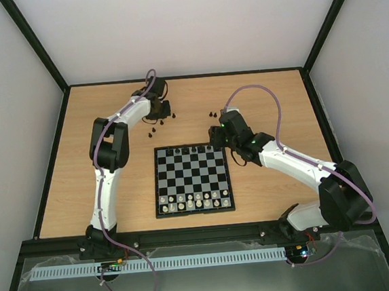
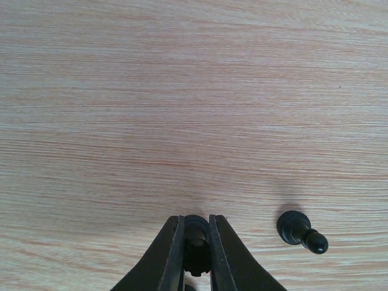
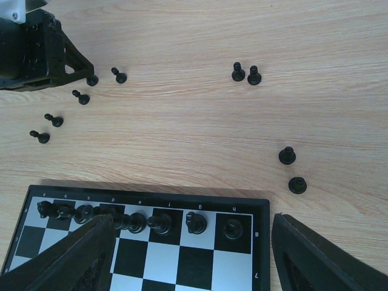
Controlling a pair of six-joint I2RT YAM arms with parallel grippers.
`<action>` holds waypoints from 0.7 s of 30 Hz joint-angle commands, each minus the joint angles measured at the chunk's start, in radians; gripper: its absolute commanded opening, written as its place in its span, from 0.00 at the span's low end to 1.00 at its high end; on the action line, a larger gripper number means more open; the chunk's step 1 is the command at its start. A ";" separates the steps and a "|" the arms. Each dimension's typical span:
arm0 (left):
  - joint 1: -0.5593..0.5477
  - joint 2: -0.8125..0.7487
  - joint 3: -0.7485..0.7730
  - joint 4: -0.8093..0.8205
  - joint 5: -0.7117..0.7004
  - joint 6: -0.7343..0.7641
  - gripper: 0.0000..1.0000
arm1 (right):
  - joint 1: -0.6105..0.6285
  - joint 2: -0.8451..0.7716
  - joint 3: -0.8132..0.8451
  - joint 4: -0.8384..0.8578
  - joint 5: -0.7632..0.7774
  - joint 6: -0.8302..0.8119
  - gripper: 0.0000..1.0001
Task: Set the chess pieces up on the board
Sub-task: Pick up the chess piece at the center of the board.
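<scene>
The board point(image 1: 192, 175) lies mid-table, with white pieces along its near rows and several black chess pieces point(image 3: 195, 222) along its far row. Beyond the board's far left corner, low over the wood, my left gripper point(image 1: 158, 113) is shut on a small black chess piece point(image 2: 197, 235) that sits between its fingers. In the left wrist view a black pawn point(image 2: 301, 231) stands upright just to the right. My right gripper point(image 3: 194, 257) hangs open over the board's far right corner point(image 3: 260, 203), holding nothing.
Loose black pawns stand on the wood beyond the board: a pair point(image 3: 245, 74), two more point(image 3: 291, 170) near the board's corner, and several point(image 3: 66, 109) by the left gripper point(image 3: 36, 51). Pale walls edge the table point(image 1: 280, 111).
</scene>
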 commanded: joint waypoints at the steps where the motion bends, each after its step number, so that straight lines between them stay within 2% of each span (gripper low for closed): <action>1: 0.002 -0.064 -0.031 -0.003 -0.018 -0.005 0.08 | -0.003 0.007 -0.004 0.008 -0.002 0.007 0.72; 14: -0.040 -0.323 -0.213 0.029 -0.084 -0.026 0.08 | -0.002 -0.011 -0.008 0.006 -0.014 0.010 0.72; 21: -0.098 -0.501 -0.444 0.091 -0.117 -0.064 0.08 | -0.002 -0.025 -0.011 0.008 -0.022 0.012 0.72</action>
